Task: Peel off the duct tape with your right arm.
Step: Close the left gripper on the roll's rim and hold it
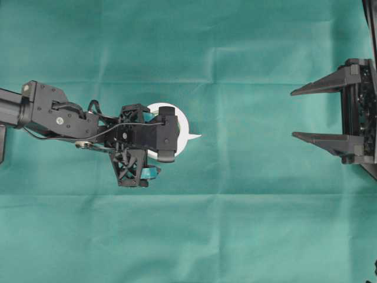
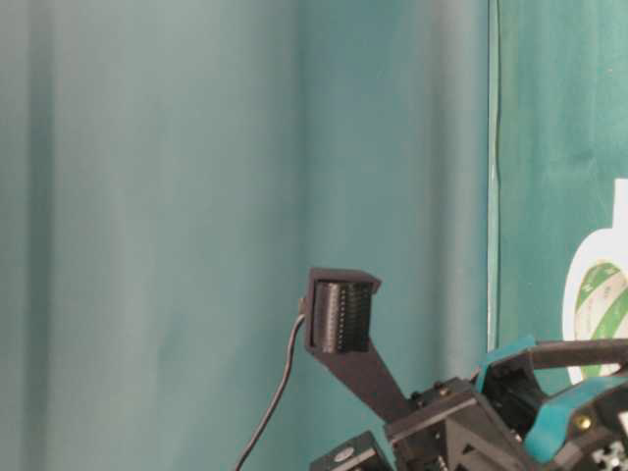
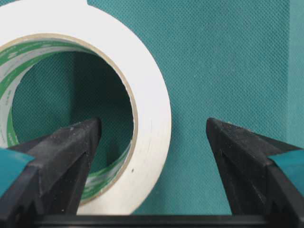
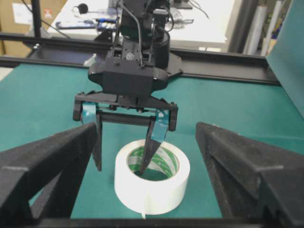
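Observation:
The duct tape (image 1: 183, 125) is a white roll lying flat on the green cloth, with its pointed tab (image 1: 194, 137) sticking out toward the right. My left gripper (image 1: 167, 133) hangs over it, open and pointing down. One teal-patched finger (image 4: 151, 147) reaches into the green-striped core and the other finger (image 4: 97, 147) stands outside the roll. The left wrist view shows the roll's wall (image 3: 152, 95) between the spread fingers, touching neither. My right gripper (image 1: 292, 114) waits far to the right, open and empty, facing the duct tape (image 4: 152, 190) and its tab.
Creased green cloth (image 1: 247, 224) covers the whole table. A black frame rail (image 4: 228, 71) and cluttered desks lie behind the left arm. A green backdrop (image 2: 147, 196) hangs at the table's side.

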{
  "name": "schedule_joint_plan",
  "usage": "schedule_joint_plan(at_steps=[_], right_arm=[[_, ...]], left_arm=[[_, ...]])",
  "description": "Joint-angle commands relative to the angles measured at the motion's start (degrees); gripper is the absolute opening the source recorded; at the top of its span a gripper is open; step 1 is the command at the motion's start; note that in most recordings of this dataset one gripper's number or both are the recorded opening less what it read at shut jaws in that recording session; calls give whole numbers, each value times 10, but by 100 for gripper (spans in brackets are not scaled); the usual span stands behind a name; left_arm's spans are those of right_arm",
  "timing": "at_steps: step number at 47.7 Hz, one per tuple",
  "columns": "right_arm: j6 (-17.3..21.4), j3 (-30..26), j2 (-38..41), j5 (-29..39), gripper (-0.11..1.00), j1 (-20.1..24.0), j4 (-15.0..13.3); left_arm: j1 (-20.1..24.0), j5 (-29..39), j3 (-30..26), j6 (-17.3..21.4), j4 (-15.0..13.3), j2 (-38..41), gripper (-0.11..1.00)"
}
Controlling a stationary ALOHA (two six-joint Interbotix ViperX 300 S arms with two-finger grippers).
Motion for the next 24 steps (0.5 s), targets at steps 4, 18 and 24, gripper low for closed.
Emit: schedule_joint_plan(at_steps=[4, 18, 24], right_arm=[[0, -9, 3, -6, 79, -1, -1], [0, -9, 3, -7, 79, -1, 0], [1, -8, 3, -7, 79, -1, -1]], left_arm=[[3, -14, -15, 1, 1, -1, 93], [4, -15, -16, 1, 1, 15, 92], [6, -15, -16, 0, 1, 17, 91]])
